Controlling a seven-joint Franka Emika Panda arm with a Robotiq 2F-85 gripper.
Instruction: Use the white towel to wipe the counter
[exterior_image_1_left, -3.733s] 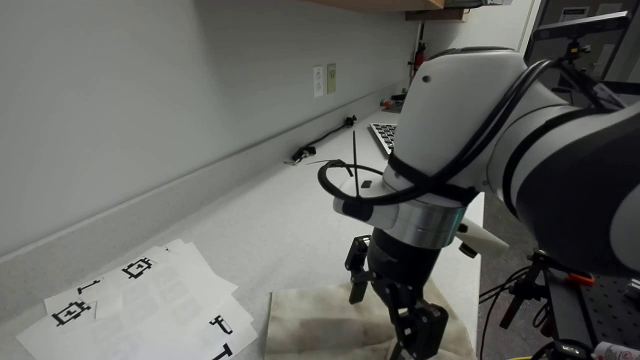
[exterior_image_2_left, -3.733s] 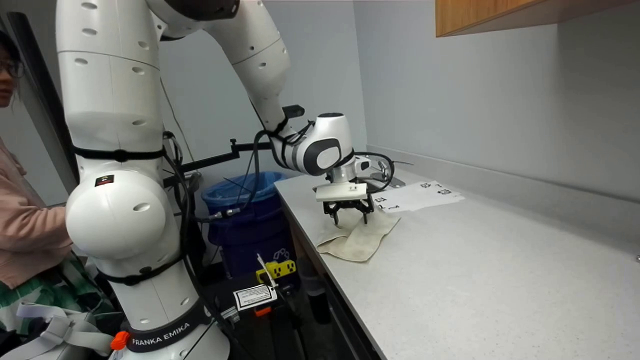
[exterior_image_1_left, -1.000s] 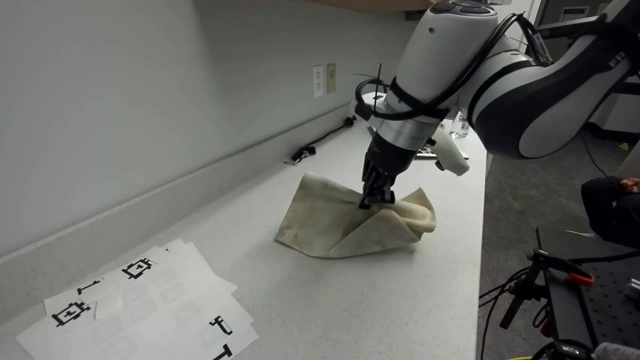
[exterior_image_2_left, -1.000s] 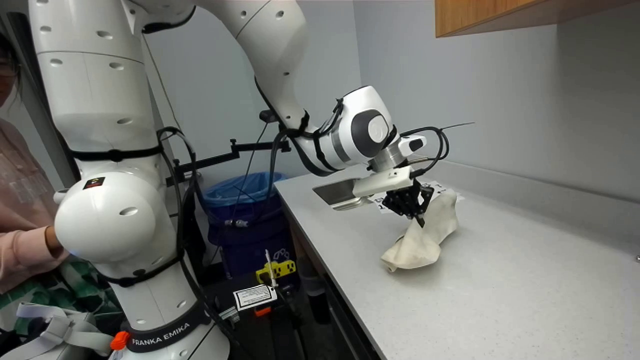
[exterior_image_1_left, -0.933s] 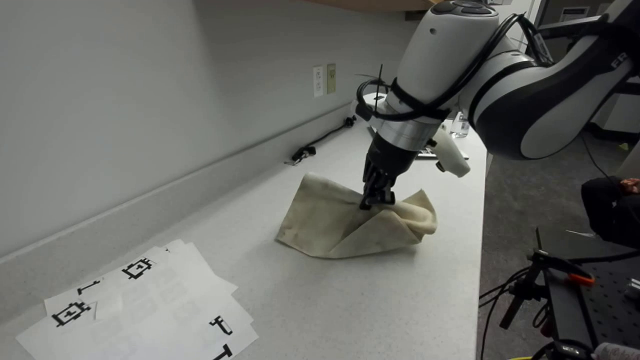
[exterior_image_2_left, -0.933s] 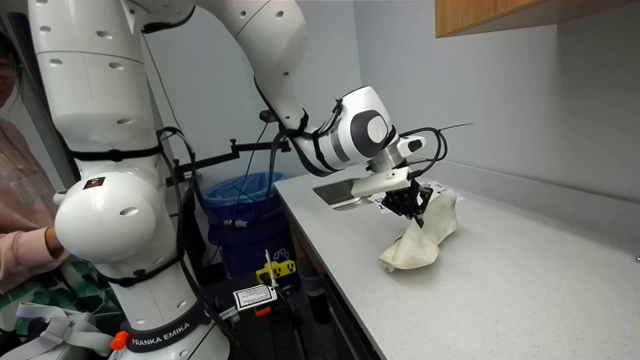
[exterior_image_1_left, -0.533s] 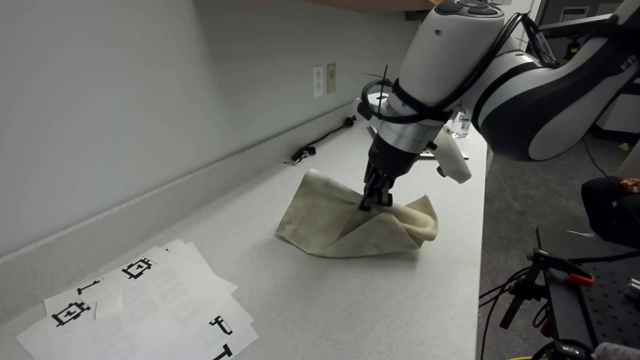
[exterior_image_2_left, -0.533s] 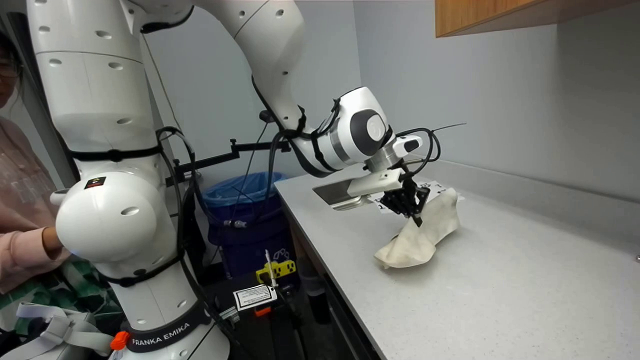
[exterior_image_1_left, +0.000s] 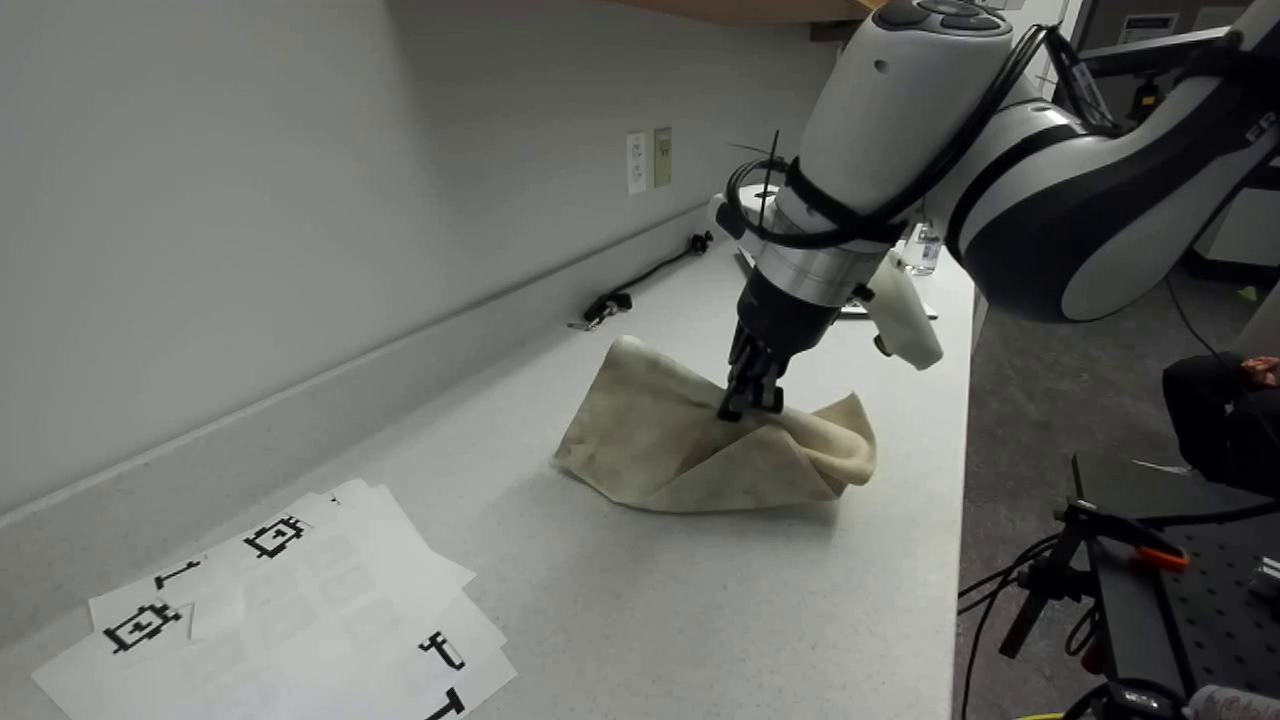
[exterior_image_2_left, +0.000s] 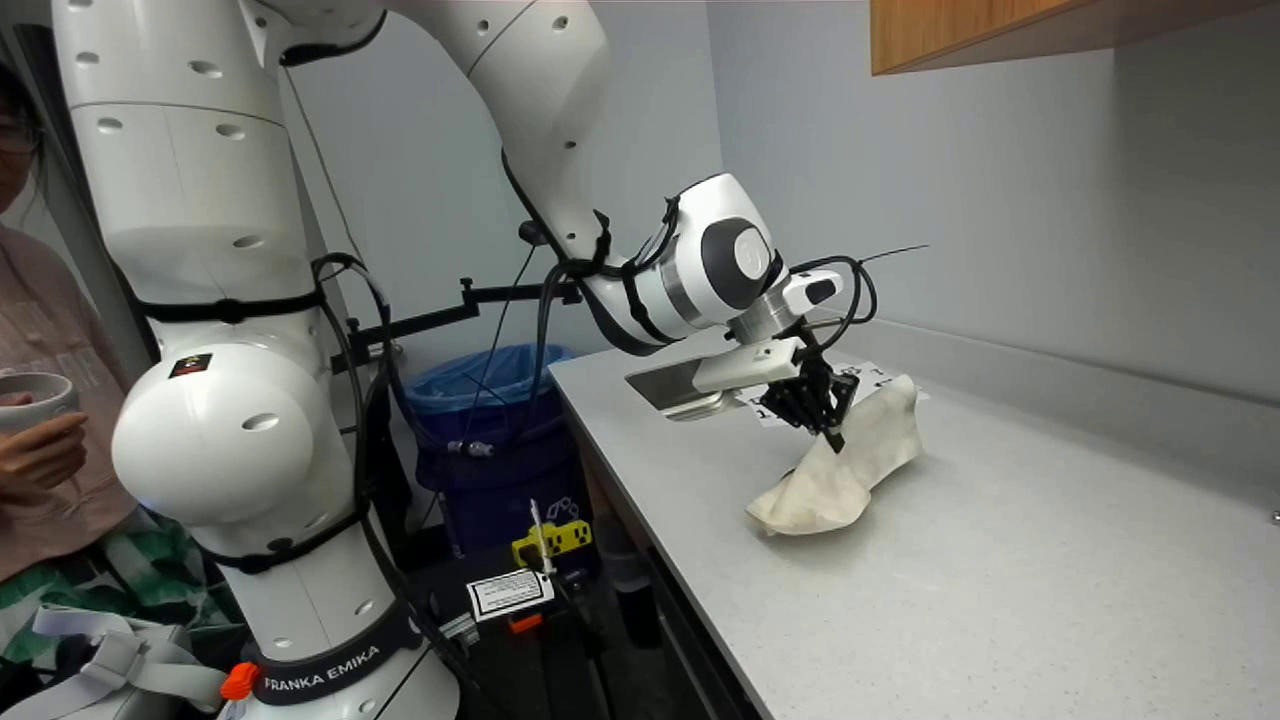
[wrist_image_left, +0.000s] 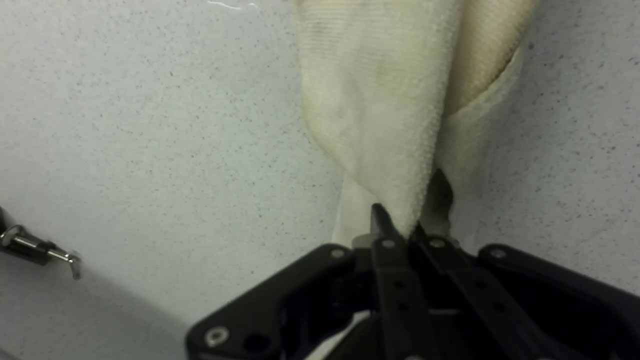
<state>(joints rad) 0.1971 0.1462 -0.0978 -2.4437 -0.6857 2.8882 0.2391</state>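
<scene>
The white towel (exterior_image_1_left: 650, 430), cream-coloured with dingy patches, stands bunched and folded on the counter (exterior_image_1_left: 700, 610), its lower edges resting on the white surface. My gripper (exterior_image_1_left: 750, 408) points down at a slant from above and is shut on a raised fold in the towel's middle. In an exterior view the same grip shows at the top of the towel (exterior_image_2_left: 875, 450), with the gripper (exterior_image_2_left: 836, 440) tilted. From the wrist, a fold of the towel (wrist_image_left: 370, 100) runs in between the fingertips of the gripper (wrist_image_left: 397, 227). Parts of the towel's underside are hidden.
Paper sheets (exterior_image_1_left: 300, 620) with black markers lie on the counter. A black cable with a metal clip (exterior_image_1_left: 608, 305) lies along the wall. Behind the arm are a laptop edge and a glass (exterior_image_1_left: 921, 250). A metal basin-like thing (exterior_image_2_left: 685, 388) sits beyond the gripper.
Several seconds ago the gripper stood open over the flatter towel; now it grips it, farther from the papers. Over the last second gripper and towel shifted only slightly. A person now holds a cup.
</scene>
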